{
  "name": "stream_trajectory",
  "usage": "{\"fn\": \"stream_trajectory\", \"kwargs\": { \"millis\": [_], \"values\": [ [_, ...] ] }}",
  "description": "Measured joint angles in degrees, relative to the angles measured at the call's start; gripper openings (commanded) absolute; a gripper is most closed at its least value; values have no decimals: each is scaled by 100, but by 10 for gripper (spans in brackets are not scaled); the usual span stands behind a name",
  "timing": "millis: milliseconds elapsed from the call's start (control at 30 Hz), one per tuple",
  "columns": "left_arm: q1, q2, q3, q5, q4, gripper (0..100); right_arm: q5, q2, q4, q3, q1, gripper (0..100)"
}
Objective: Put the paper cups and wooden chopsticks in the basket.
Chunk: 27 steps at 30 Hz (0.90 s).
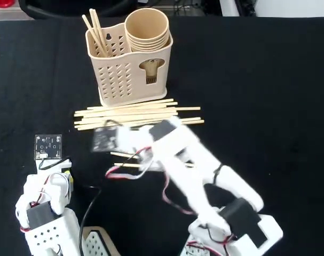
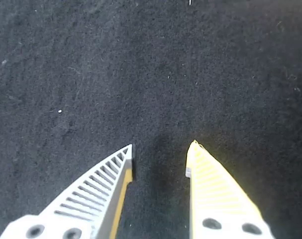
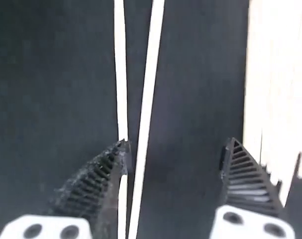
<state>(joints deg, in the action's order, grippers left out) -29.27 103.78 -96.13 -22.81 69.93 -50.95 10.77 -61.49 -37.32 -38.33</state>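
A beige perforated basket stands at the back of the black table, with a stack of paper cups in one compartment and a few wooden chopsticks upright in the other. A loose pile of chopsticks lies in front of it. My right gripper hangs open just over two separate chopsticks, one passing between its fingers, the other under one fingertip; the pile lies beside it. My left gripper is open over bare cloth, holding nothing.
The left arm rests folded at the near left corner. The right arm stretches from the near right toward the table's middle. Black cloth covers the table.
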Motion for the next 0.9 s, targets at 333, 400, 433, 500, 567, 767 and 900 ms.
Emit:
{"fn": "stream_trajectory", "kwargs": {
  "millis": [333,400,433,500,567,767,900],
  "values": [
    [0,0,0,0,0,184,1011,-949,1741,158,-527,296],
    [0,0,0,0,0,184,1046,-1248,1732,440,-527,296],
    [0,0,0,0,0,184,1046,-1415,1670,580,-527,296],
    [0,0,0,0,0,184,1046,-1697,1512,782,-527,296],
    [0,0,0,0,0,183,1046,-1890,1398,941,-527,296],
    [0,0,0,0,0,183,1248,-1943,923,1152,-527,296],
    [0,0,0,0,0,183,1248,-1934,800,1152,-580,296]
  ]
}}
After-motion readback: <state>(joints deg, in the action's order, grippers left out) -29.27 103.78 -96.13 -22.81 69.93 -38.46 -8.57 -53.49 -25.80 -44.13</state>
